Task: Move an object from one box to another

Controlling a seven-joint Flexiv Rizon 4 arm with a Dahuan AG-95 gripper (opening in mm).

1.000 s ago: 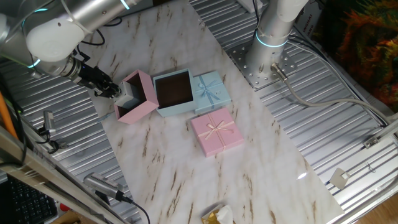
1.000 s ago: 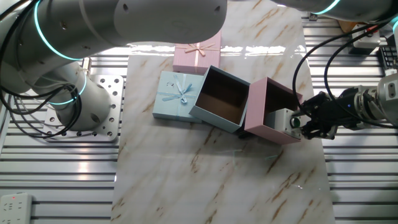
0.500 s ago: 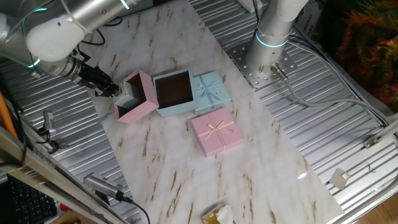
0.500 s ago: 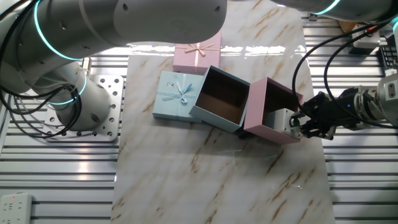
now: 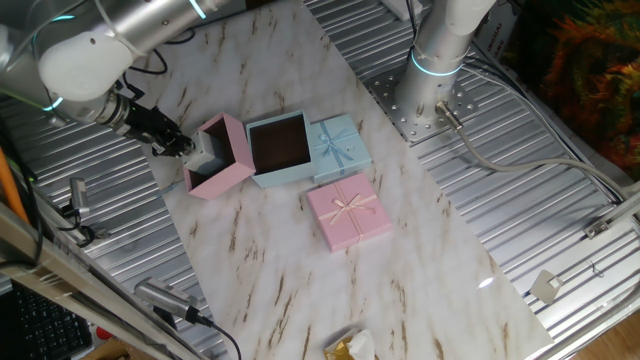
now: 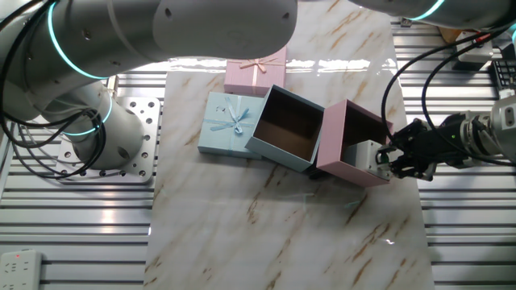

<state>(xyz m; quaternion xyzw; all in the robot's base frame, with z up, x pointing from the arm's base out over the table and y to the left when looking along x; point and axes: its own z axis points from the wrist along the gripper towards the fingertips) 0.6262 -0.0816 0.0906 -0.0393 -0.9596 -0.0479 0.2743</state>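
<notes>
From one fixed view: pink box [image 5: 222, 157] tipped on its side at the left of the marbled surface [image 5: 300, 260], open mouth facing the arm, touching the upright light blue box [image 5: 280, 148] beside it. Black claw [image 5: 183, 147] reaching into the pink box's mouth; white object [image 5: 208, 150] just visible at its tips. Blue bowed lid [image 5: 340, 142] beside the blue box, pink bowed lid [image 5: 348, 211] lying nearer the camera. From the other fixed view: claw [image 6: 389, 160] entering from the right, fingers either side of the white object [image 6: 365, 155] with its dark round face, seemingly pinching it at the mouth of the tilted pink box [image 6: 348, 142]. Blue box [image 6: 287, 127] empty, brown lining showing.
</notes>
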